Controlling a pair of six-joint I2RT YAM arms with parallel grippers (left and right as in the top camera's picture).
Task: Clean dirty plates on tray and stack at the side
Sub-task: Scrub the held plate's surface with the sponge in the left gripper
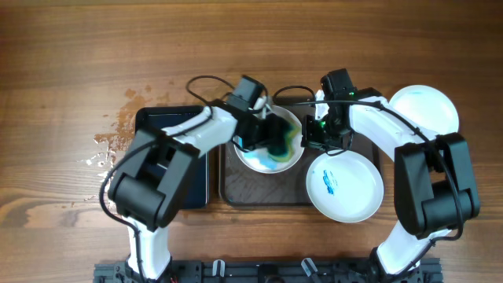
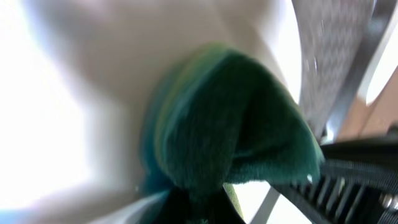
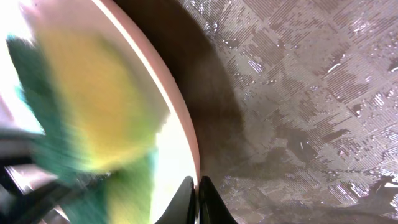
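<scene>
One white plate [image 1: 258, 162] lies on the dark tray [image 1: 259, 193], smeared blue-green. My left gripper [image 1: 263, 135] is shut on a green sponge [image 1: 277, 141] that presses on this plate. In the left wrist view the sponge [image 2: 236, 137] fills the middle, against the white plate [image 2: 74, 124]. My right gripper [image 1: 313, 135] pinches this plate's right rim. Up close its fingers [image 3: 208, 202] are shut on the rim [image 3: 180, 124], above the textured tray floor [image 3: 298, 93]. A second plate [image 1: 344, 185] with a blue smear overlaps the tray's right edge. A third plate [image 1: 424, 110] rests on the table at the far right.
A smaller glossy black tray [image 1: 169, 126] lies to the left of the big one, partly under my left arm. Water drops [image 1: 110, 141] wet the wooden table beside it. The sponge's yellow-green side [image 3: 93, 118] shows blurred in the right wrist view.
</scene>
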